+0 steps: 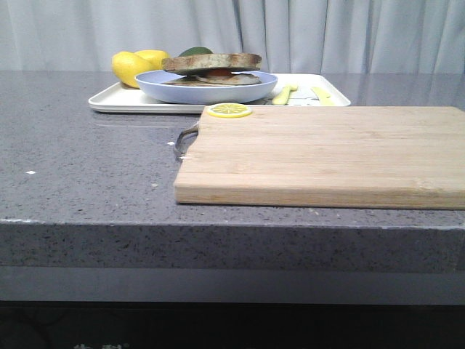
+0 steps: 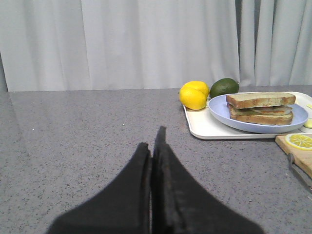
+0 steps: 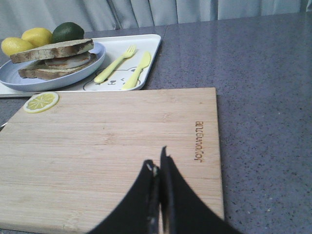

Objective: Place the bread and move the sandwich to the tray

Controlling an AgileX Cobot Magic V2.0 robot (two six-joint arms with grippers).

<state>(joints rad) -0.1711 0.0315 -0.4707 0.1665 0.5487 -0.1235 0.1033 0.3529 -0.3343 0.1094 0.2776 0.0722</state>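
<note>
The sandwich (image 1: 211, 69) lies on a pale blue round plate (image 1: 206, 90) that rests on the white tray (image 1: 116, 99) at the back of the counter. Its top bread slice (image 2: 260, 99) covers the fried egg (image 3: 68, 61). The sandwich also shows in the left wrist view (image 2: 261, 108) and the right wrist view (image 3: 52, 58). My left gripper (image 2: 152, 141) is shut and empty over bare counter, left of the tray (image 2: 214, 127). My right gripper (image 3: 158, 163) is shut and empty over the wooden cutting board (image 3: 112, 151). Neither gripper shows in the front view.
Two lemons (image 1: 134, 67) and an avocado (image 2: 224, 87) sit on the tray's left end. A yellow fork (image 3: 114, 64) and knife (image 3: 137, 69) lie on its right part. A lemon slice (image 1: 229, 110) lies at the board's far left corner. The board (image 1: 327, 156) has a metal handle (image 1: 184, 141).
</note>
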